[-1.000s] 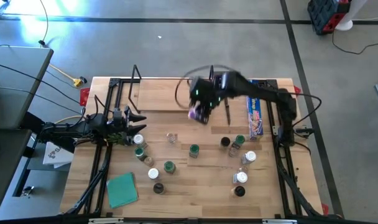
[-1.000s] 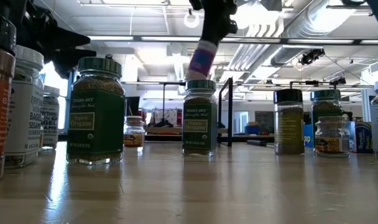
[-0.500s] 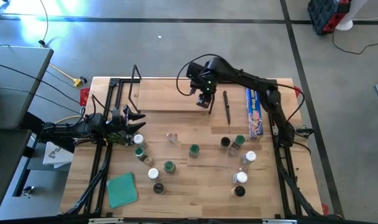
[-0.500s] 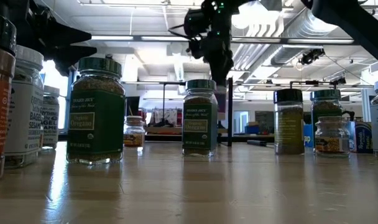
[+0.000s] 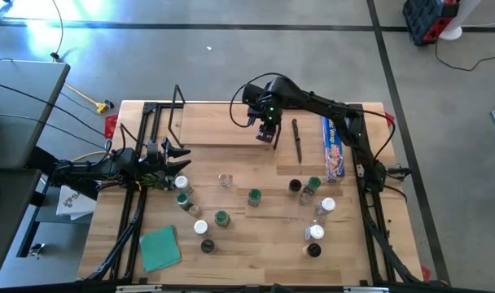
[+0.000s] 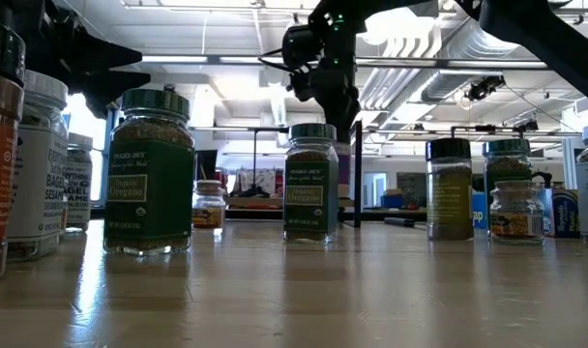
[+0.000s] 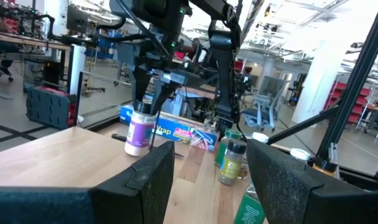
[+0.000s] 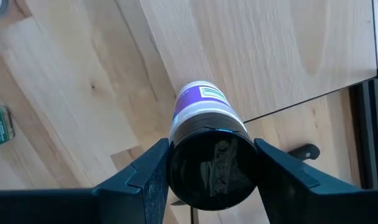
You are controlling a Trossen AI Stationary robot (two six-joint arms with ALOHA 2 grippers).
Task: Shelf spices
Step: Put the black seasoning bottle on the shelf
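My right gripper [image 5: 266, 130] stands over the shelf [image 5: 219, 126], a light-wood board with black wire frames [image 5: 178, 106], shut on a spice jar [image 7: 139, 130] with a purple label and a dark lid. Several other spice jars [image 5: 254, 196] stand on the tabletop nearer the front, such as a green-lidded one [image 6: 310, 182]. My left gripper [image 5: 176, 156] waits open at the table's left side, its fingers [image 7: 153, 180] level and with nothing between them. My right gripper pinches the jar's dark lid [image 8: 178, 163] between its two fingers [image 8: 153, 173], one on each side. The fingers come from above and point down. The jar is upright below them, its white base [image 7: 135, 149] down at the shelf board; whether it rests there I cannot tell.
A long blue wrap box [image 5: 335, 146] lies at the table's right side, beside the shelf. A flat green pad [image 5: 159, 247] lies at the front left. Black rails [image 5: 370, 203] run along both side edges. The board's left half [image 5: 207, 122] is bare wood.
My right gripper has carried the purple-labelled jar toward the table's far edge and down over the shelf board. The jar, tilted a second ago, now stands upright. Most of this happened in the first half second.
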